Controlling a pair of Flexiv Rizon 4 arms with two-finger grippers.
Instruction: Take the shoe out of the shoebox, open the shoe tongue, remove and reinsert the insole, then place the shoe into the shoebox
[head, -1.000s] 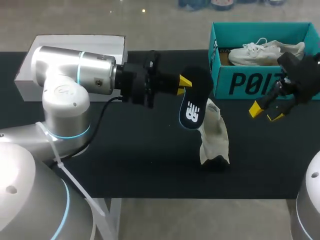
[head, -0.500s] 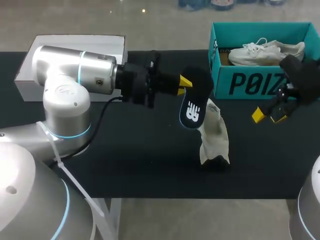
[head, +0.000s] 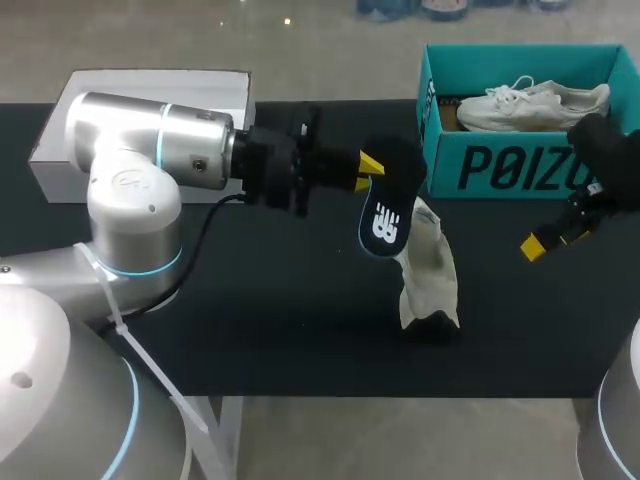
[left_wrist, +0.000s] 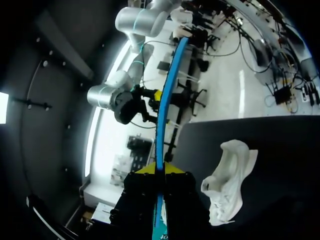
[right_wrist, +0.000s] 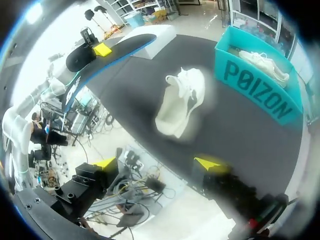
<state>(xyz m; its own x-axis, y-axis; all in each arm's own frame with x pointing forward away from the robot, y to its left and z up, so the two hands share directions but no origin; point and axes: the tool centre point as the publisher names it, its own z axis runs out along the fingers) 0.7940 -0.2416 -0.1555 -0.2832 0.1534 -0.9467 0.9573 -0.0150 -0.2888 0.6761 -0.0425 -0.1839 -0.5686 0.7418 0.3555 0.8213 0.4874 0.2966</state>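
Head view, left pincer pinching thin black insole, limp white shoe

Our head camera sits high behind us, looking down on the whole desk. Our left wrist camera looks out along the left fingers, very near the insole running ahead from between them. Our right wrist camera looks past the right fingers from farther back. All three share the shoe and the insole; head and right wrist views also share the shoebox.
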